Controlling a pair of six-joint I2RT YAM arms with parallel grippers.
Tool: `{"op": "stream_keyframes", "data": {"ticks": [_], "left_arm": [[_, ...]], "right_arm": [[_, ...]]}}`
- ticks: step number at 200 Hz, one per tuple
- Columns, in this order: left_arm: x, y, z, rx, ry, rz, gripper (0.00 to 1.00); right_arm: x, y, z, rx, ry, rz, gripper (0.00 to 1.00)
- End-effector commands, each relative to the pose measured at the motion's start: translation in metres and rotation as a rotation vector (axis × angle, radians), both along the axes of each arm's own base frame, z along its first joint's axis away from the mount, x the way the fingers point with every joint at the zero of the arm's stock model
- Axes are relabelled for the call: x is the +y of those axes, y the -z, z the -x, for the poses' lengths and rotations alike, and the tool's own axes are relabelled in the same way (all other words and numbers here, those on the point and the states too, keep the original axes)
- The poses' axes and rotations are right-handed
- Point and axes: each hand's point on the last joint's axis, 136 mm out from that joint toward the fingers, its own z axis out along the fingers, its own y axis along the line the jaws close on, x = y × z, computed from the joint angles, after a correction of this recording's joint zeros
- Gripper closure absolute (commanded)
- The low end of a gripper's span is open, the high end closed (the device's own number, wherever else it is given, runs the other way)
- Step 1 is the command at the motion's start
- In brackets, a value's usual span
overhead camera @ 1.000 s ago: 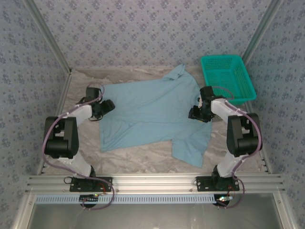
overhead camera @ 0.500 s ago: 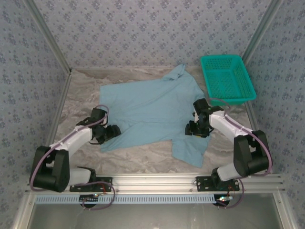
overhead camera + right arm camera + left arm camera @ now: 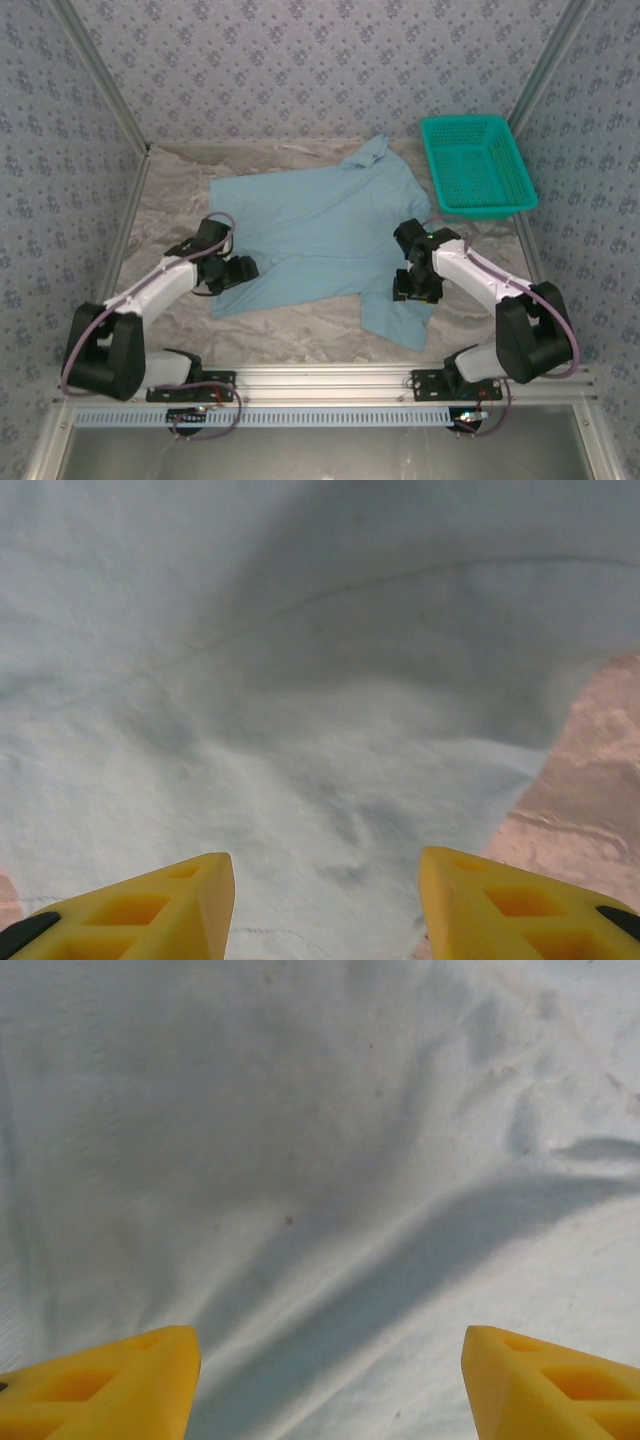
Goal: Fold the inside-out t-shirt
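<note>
Pre-grasp: your left fingers [image 3: 110, 1385] and right fingers [image 3: 150, 900] hang spread, empty, over the t-shirt [image 3: 320, 225]; next you likely lower both and pinch its near edge.

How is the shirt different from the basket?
The shirt is light blue; the basket is teal green. The shirt lies flat and spread out mid-table; the basket stands with raised mesh walls in the far right corner. The shirt is wider than the basket. Both rest on the table.
</note>
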Motion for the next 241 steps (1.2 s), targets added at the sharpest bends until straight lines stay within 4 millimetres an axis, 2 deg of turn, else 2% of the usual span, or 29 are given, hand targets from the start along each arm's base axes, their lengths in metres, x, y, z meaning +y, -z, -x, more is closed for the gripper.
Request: {"op": "stream_keyframes", "data": {"ticks": [1,21,54,72,92,121,142,165,213,241], "left_arm": [[-0.027,-0.005,-0.032,-0.073,0.070,0.078,0.31],[-0.028,0.000,-0.053,-0.094,0.077,0.048,0.31],[-0.021,-0.007,-0.081,-0.161,0.048,-0.023,0.31],[-0.015,0.000,-0.084,-0.134,0.040,-0.057,0.31],[-0.006,0.013,-0.082,-0.097,0.017,-0.074,0.31],[0.001,0.026,-0.083,-0.088,-0.002,-0.076,0.31],[0.011,0.035,-0.090,-0.070,-0.019,-0.087,0.31],[0.015,0.040,-0.099,-0.068,-0.033,-0.079,0.31],[0.017,0.044,-0.136,-0.079,-0.039,-0.082,0.31],[0.014,0.036,-0.155,-0.094,-0.031,-0.069,0.31]], "right_arm": [[0.006,0.011,0.000,0.014,0.009,-0.022,0.47],[0.013,0.008,-0.015,-0.040,-0.013,-0.047,0.47],[0.032,-0.008,-0.068,-0.226,-0.044,-0.124,0.46],[0.041,-0.011,-0.098,-0.304,-0.033,-0.176,0.45],[0.040,0.001,-0.120,-0.307,0.003,-0.189,0.45],[0.021,0.031,-0.136,-0.248,0.075,-0.139,0.46],[0.022,0.043,-0.144,-0.239,0.083,-0.170,0.46],[0.022,0.053,-0.144,-0.207,0.076,-0.161,0.46],[0.023,0.059,-0.167,-0.214,0.077,-0.150,0.46],[0.020,0.053,-0.182,-0.222,0.066,-0.149,0.47]]}}
